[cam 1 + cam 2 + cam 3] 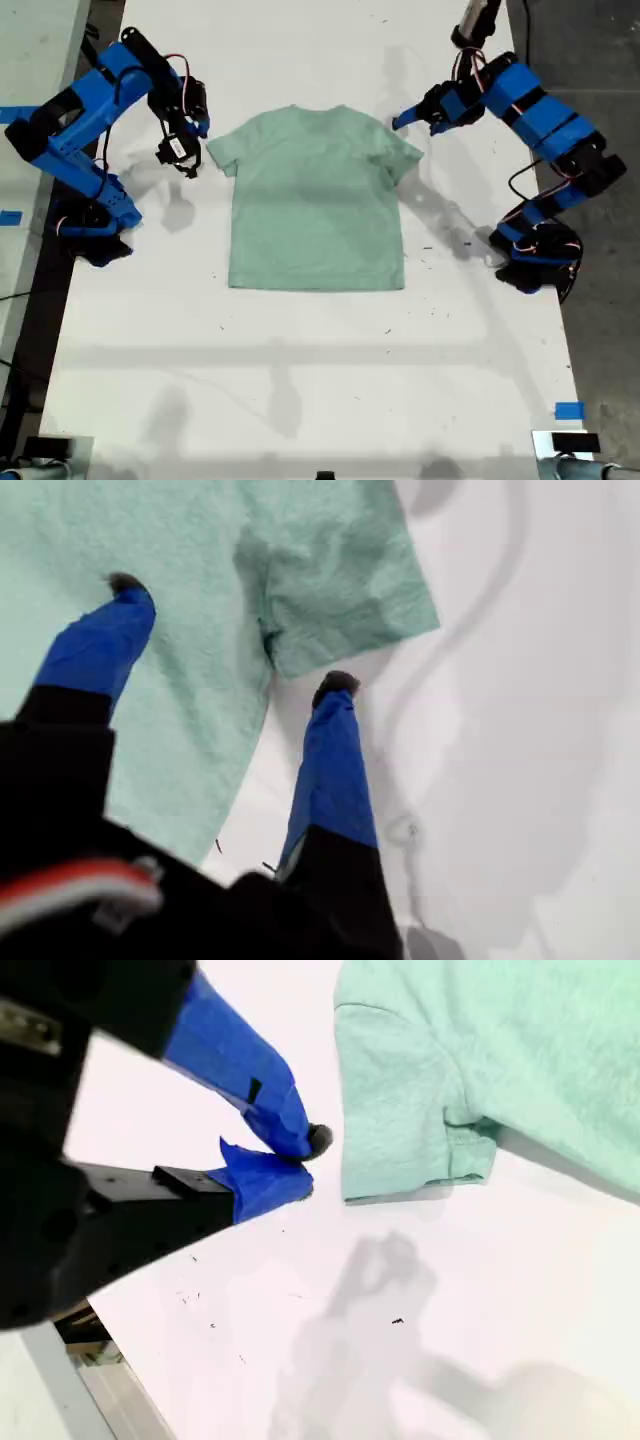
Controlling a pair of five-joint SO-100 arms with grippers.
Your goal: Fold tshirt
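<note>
The tshirt (317, 198) lies flat on the white table (300, 350).

The tshirt (317, 200) lay flat on the table (300, 380), between two arms at the exterior view's left and right.

Second claw (300, 1165) closed, empty, just beside tshirt (480, 1060) sleeve; shirt flat on white desk (480, 1310).
</note>
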